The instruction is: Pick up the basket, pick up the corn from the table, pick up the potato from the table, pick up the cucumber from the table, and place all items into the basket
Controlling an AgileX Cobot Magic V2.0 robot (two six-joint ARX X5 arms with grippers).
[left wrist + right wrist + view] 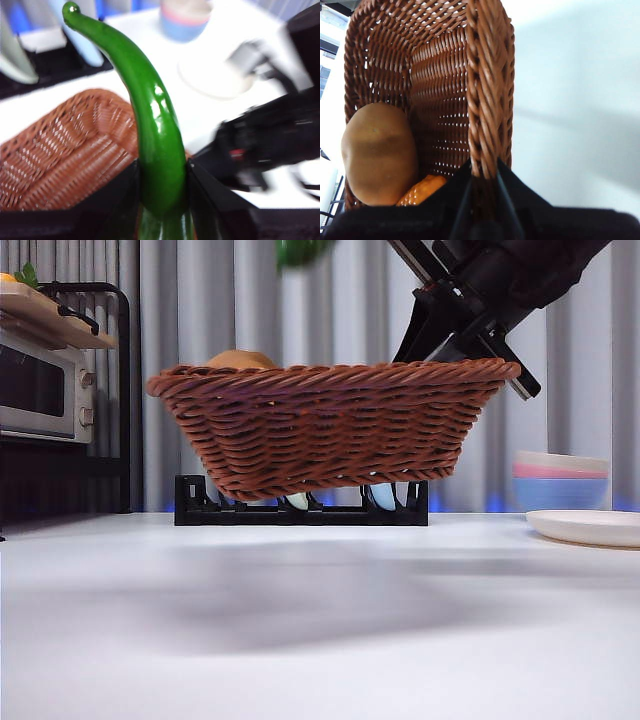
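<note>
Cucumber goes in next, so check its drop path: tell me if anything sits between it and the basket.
Nothing visible blocks it. The left claw holds the cucumber above the basket, whose open interior lies just below. The potato and corn sit at one end, and the right claw grips the rim.

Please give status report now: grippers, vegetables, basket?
Right gripper shut on basket rim, basket lifted. Left gripper holds cucumber above it. Potato, corn inside.
</note>
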